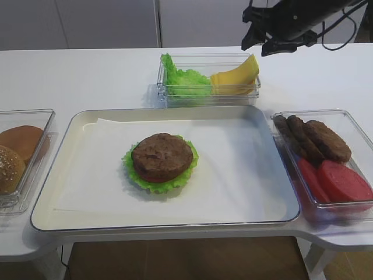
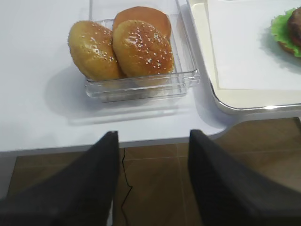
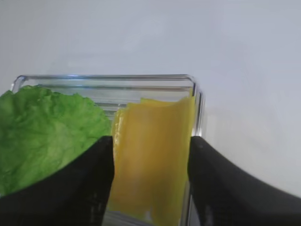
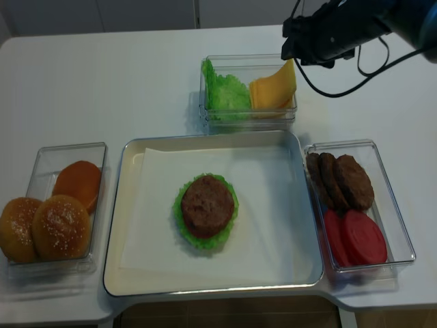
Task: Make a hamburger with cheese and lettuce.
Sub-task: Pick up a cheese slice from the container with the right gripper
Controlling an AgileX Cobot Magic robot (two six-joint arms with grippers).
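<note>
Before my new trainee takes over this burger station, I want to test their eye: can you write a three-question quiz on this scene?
1. True or false: a cheese slice already lies on the hamburger.
2. The right gripper hovers over: A) the buns, B) the cheese, C) the tomato slices.
3. Fill in: on the tray, the patty sits on a green ____.

Key: 1 false; 2 B; 3 lettuce.

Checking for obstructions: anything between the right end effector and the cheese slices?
Nothing; the right wrist view shows the right end effector open above the cheese, unobstructed.
</note>
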